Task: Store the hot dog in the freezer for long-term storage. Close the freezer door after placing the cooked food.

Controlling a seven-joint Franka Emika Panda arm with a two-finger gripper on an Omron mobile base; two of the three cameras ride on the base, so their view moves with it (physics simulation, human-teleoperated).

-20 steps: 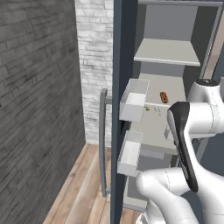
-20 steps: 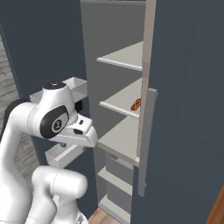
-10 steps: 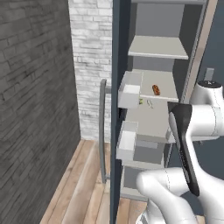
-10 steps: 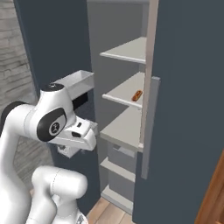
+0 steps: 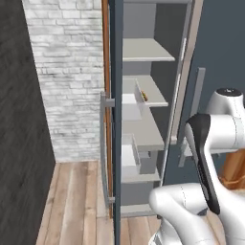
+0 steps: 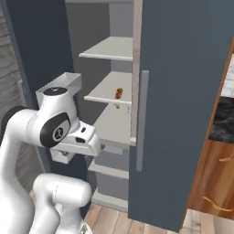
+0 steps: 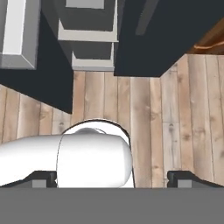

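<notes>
Looking over the arm from the left base view, the freezer (image 5: 143, 119) stands open, with flat light grey shelves stacked inside a dark blue-grey shell. The hot dog (image 5: 144, 98) is a tiny orange-brown speck on the second shelf down, showing just past the rim of a white bin. The freezer door (image 5: 115, 124) is swung out so you see it nearly edge-on, a thin dark slab with a long grey bar handle (image 5: 103, 148) on the outer side and boxy white bins (image 5: 129, 155) on the inner face. What's inside those bins can't be made out. Left of the freezer there's a whitewashed brick wall (image 5: 67, 76), rough and blocky, and wood plank flooring (image 5: 76, 201) below it.

From the right base view, the hot dog (image 6: 119, 93) is clearer: small bun, reddish sausage, lying on the middle shelf inside the freezer (image 6: 109, 91), toward the front. A little greenish thing sits just below it; too small to tell what it is. The other door (image 6: 183, 109) is a plain smooth panel with a vertical bar handle.

In the hand view, the camera points at the plank floor (image 7: 175, 113) at the freezer's foot. The gripper (image 7: 116, 178) has its two dark tips far apart, nothing between them.
</notes>
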